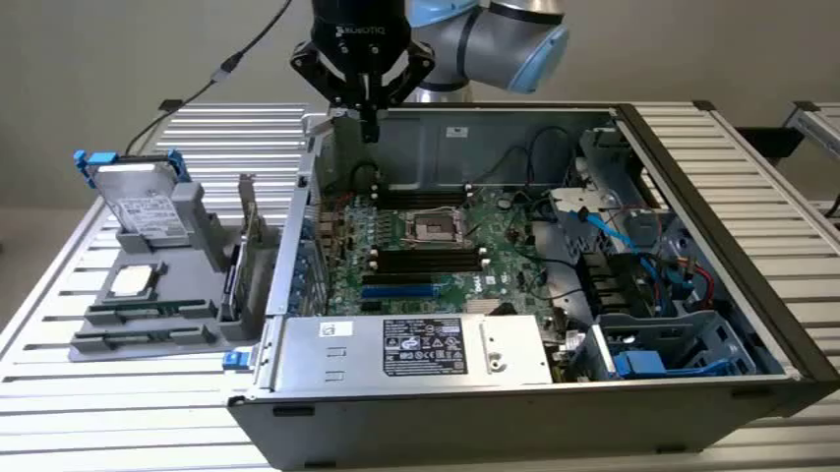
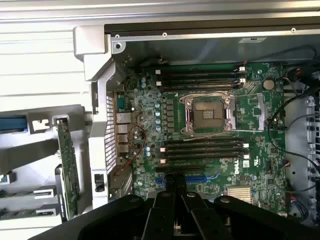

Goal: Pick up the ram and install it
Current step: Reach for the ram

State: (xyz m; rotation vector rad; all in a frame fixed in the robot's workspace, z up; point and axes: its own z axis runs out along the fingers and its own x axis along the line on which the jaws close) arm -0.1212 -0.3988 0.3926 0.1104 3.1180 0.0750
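Above the open case's (image 1: 525,398) rear wall we see the end effector (image 1: 372,133) clenched, apparently empty. The ram (image 1: 148,313) lies slotted in the grey tray (image 1: 197,295) on the worktop (image 1: 79,393), likely so it stays graspable.

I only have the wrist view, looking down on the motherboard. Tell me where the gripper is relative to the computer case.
Observer: In the exterior view the gripper hangs high over the open case, near its far corner on the exterior view's left, clear of the motherboard.
Operator: What stands on the grey fixture beside the case?
Observer: A hard drive in a blue bracket stands at the fixture's far end, with a square silver chip lying flat in front of it.
Operator: And along the case's near edge?
Observer: A silver power supply with a black label sits there.
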